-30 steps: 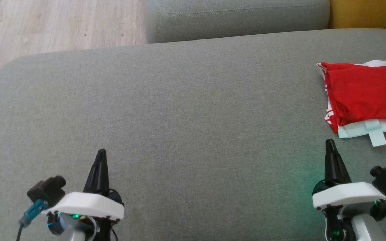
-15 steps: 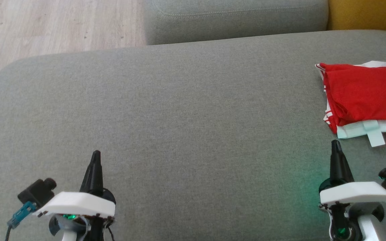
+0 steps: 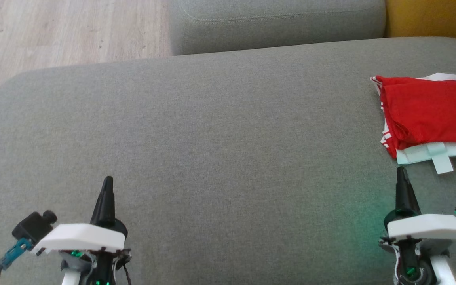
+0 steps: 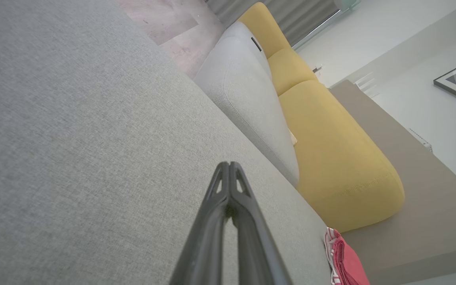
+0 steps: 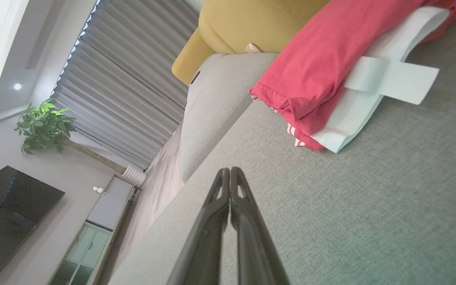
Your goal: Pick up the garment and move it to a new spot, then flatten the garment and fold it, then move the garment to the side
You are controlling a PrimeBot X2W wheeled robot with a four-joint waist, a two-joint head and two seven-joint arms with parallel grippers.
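Both arms have drifted outward since a second ago, left gripper (image 3: pixel 107 181) and right gripper (image 3: pixel 401 171) pinched shut and empty, red garment (image 3: pixel 430 113) lies folded at the grey cushion's (image 3: pixel 220 130) right edge, so the task looks done; next just park the arms.

**Folded garment at right of seat, both end effectors low and closed**

At far right of grey seat (image 3: pixel 212 130): garment (image 3: pixel 430 109), red, folded, cut off by the right edge, with white layer (image 3: pixel 414 154) and pale tab (image 3: pixel 443 163) sticking out along the near side. At lower left: left end effector (image 3: pixel 107 183), closed to a single dark point, holding nothing, over seat. At lower right: right end effector (image 3: pixel 401 173), likewise closed and holding nothing, tip just short of white layer, not touching. Beyond seat: grey cushion (image 3: pixel 275 23), yellow cushion (image 3: pixel 434 18), wood floor (image 3: pixel 54 31).
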